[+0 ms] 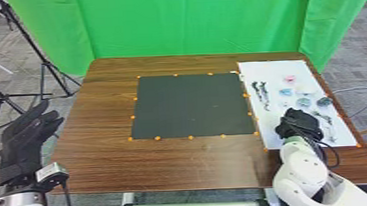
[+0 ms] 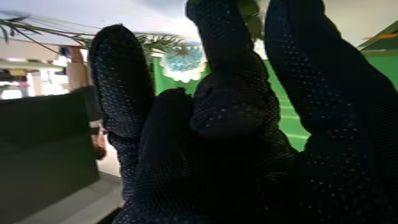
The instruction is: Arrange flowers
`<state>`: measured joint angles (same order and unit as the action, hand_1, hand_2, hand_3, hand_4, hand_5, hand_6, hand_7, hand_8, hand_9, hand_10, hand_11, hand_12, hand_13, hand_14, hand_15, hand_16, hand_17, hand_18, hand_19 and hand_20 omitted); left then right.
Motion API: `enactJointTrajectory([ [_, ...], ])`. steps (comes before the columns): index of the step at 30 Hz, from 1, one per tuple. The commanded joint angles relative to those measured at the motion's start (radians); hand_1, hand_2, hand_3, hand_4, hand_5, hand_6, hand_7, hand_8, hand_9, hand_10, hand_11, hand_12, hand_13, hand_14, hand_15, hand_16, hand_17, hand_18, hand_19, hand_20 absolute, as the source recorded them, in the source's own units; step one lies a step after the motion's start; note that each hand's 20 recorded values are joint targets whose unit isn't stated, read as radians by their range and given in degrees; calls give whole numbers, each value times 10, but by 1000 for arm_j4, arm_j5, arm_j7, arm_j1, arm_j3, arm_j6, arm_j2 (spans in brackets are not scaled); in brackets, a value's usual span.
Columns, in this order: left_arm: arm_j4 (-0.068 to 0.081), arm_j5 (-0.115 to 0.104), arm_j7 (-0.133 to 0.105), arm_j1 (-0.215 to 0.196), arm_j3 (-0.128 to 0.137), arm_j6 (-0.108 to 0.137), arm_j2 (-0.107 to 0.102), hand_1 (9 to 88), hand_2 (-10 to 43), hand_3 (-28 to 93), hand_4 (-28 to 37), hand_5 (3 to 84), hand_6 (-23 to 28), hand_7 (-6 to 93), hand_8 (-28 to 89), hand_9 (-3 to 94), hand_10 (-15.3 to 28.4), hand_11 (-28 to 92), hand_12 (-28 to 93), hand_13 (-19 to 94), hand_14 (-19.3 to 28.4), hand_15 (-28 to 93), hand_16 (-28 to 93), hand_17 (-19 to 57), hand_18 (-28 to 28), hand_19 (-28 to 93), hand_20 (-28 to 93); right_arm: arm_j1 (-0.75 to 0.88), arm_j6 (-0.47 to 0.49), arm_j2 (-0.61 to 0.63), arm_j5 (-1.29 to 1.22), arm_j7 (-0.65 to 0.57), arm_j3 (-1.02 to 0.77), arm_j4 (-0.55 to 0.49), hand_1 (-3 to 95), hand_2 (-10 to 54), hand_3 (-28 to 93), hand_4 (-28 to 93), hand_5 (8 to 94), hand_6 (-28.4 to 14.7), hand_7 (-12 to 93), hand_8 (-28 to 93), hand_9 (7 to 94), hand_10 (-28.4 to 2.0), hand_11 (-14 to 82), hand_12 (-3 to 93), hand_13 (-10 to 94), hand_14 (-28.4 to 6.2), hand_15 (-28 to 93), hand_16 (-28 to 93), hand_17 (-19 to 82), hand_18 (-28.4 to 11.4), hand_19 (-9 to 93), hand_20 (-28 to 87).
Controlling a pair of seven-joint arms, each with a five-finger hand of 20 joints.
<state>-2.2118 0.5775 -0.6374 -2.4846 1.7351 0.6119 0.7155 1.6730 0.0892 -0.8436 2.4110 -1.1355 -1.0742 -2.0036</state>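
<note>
My right hand (image 1: 298, 125) is over the near part of the white sheet (image 1: 281, 68) on the table's right side. In the right wrist view my right hand (image 2: 231, 120) has its fingers extended, with no thing held between them. Beyond them show a pale blue flower (image 2: 184, 59) and a green sprig (image 2: 158, 44). On the sheet lie a pink flower (image 1: 290, 79), a light blue flower (image 1: 286, 92), a dark teal flower (image 1: 324, 101) and thin dark stems (image 1: 261, 93). My left hand (image 1: 29, 135) is beside the table's left edge, fingers straight.
A dark square mat (image 1: 193, 105) with orange markers round its border lies on the middle of the brown table (image 1: 93, 145). A green curtain (image 1: 194, 23) hangs behind the table. A tripod (image 1: 46, 64) stands at the left, and a cable runs beside my right arm.
</note>
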Motion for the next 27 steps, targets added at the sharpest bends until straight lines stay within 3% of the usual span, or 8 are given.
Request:
enactJointTrajectory([
  [1,-6,3,3,-10,1,-10,8,257,32,817,-195,382,83,159,-110,362,195,341,70,247,269,611,-157,-90,218,578,14,46,56,-25,-45,-9,88,93,507,-95,661,-261,823,-67,185,128,889,-90,669,327,925,-55,819,258,558,-166,932,-149],
  [9,-4,10,6,-7,3,-15,17,257,33,817,-196,382,83,159,-110,362,194,343,70,247,267,610,-157,-90,218,579,14,36,87,-41,-76,-8,75,106,556,-95,650,-266,850,-62,184,140,906,-81,673,327,935,-47,817,254,560,-163,932,-154],
  [23,-4,-28,-40,-24,-5,5,-14,256,35,818,-197,382,83,158,-110,362,195,341,69,247,268,613,-157,-90,219,580,14,36,23,-33,-92,33,60,101,587,-95,700,-281,881,-50,192,146,927,-72,669,328,937,-48,825,243,513,-180,932,-114],
  [27,-2,-19,-33,-18,-7,2,-10,256,35,818,-197,382,83,158,-109,362,195,342,70,247,268,613,-158,-90,219,580,13,24,-6,-19,-89,36,62,91,582,-95,713,-277,888,-51,194,154,931,-71,669,328,937,-47,828,237,507,-181,932,-102],
])
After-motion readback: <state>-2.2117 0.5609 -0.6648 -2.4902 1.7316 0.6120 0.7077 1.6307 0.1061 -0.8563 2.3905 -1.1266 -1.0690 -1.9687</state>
